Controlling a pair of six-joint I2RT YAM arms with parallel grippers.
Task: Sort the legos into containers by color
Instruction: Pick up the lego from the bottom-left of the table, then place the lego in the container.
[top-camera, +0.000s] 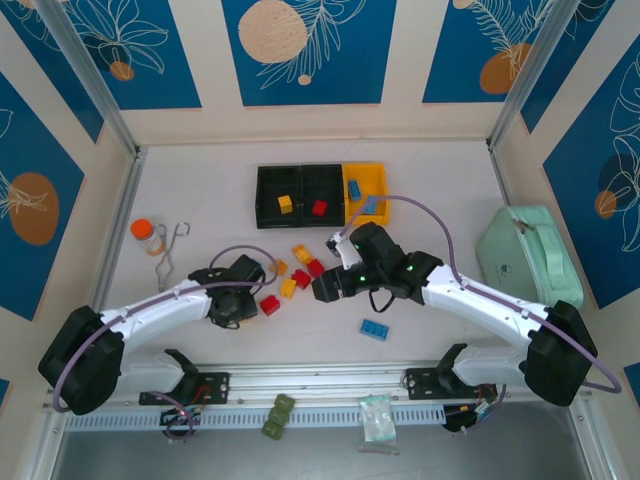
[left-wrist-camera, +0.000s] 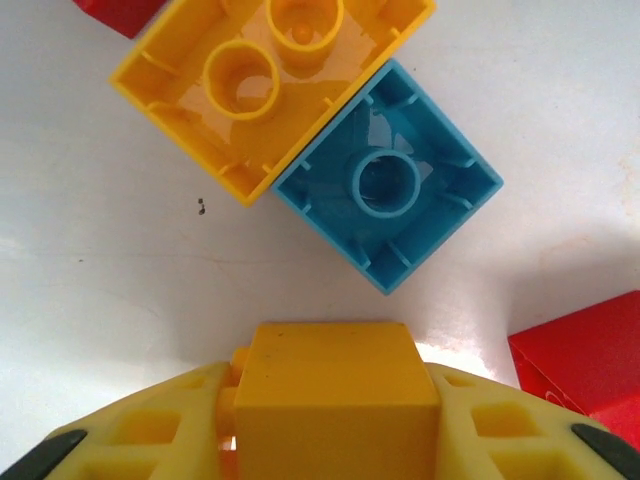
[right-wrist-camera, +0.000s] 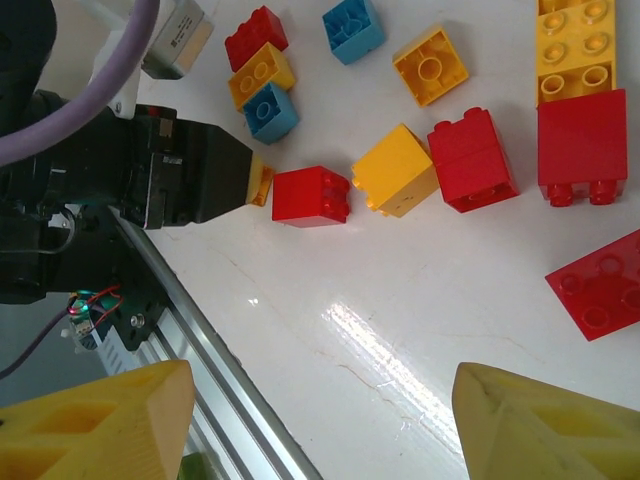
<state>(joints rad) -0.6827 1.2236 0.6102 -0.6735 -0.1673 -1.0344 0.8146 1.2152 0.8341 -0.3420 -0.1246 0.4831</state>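
Our left tool pinches a yellow lego. Our right tool is partly open, holding nothing. More legos lie on the counter, the containers at twelve o'clock of them.

Far left on the white counter: orange-capped bottle, upright, with bent metal tongs just beside. Far right: mint-green case against the wall. Below the front rail: olive-green blocks, clear packet nearby.

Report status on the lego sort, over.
Left pincer shut on yellow brick. Right pincer open, empty. Many bricks loose on table. Upturned blue brick just ahead of left pincer.
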